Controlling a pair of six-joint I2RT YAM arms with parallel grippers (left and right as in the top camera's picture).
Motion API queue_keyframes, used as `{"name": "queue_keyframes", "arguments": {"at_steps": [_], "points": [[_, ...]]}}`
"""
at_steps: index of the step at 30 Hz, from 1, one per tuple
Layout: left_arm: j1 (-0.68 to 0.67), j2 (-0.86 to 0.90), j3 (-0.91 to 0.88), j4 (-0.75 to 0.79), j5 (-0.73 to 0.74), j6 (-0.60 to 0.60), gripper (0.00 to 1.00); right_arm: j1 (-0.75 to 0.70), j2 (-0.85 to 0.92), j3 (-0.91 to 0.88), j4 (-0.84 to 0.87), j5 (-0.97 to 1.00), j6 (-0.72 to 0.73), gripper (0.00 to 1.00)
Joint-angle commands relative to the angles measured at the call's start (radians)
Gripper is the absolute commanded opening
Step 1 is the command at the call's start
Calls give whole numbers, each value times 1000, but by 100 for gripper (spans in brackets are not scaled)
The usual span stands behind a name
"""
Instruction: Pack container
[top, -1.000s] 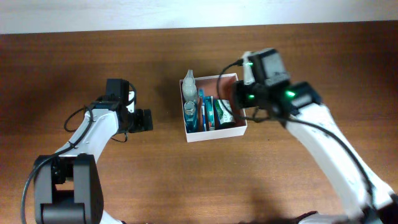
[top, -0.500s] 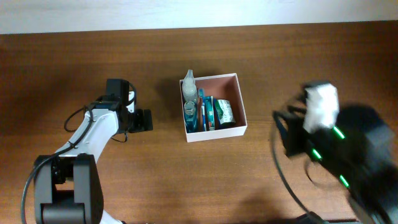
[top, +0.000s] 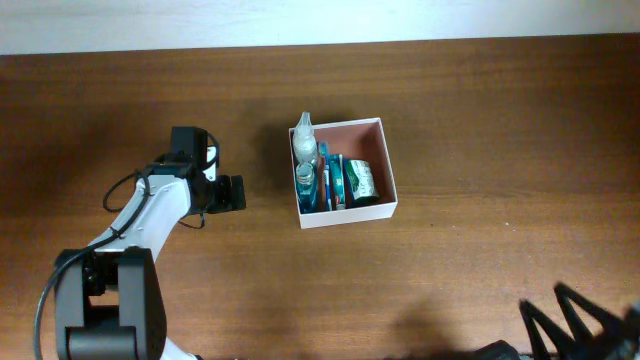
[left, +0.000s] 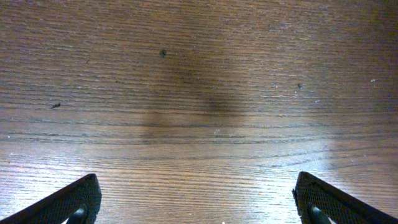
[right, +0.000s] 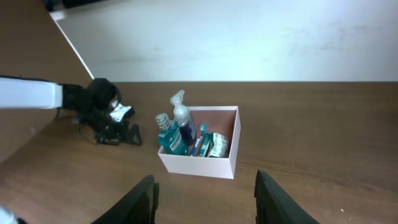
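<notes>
Left tool apart | right tool apart | container: 1 | spray bottle: 1 | mouthwash bottle: 1

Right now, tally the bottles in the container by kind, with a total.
Clear spray bottle: 1
Teal mouthwash bottle: 1
Total: 2 bottles, both standing in the container

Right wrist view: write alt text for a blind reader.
A square white box with a reddish inside sits on a brown wooden table, holding a teal mouthwash bottle, a clear spray bottle and packets. The right gripper, nearer, is open and empty.
</notes>
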Motion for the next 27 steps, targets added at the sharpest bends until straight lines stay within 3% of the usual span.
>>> {"name": "queue_keyframes", "arguments": {"at_steps": [1,13,19,22,23,24,27], "points": [[2,8,-5,2,-7,-2,99,1,-81,3,-7,8,-9,43],[2,8,-5,2,-7,-2,99,1,-352,3,-35,51,-10,43],[2,8,-5,2,-7,-2,99,1,-355,14,-116,53,-9,45],[2,8,-5,2,-7,-2,99,1,-355,9,-127,54,-9,69],[2,8,-5,2,-7,-2,99,1,-355,5,-126,54,-9,90],[2,8,-5,2,-7,-2,99,1,-355,0,-124,54,-9,98],[2,8,-5,2,-7,-2,99,1,-355,-16,-122,53,-8,98]]}}
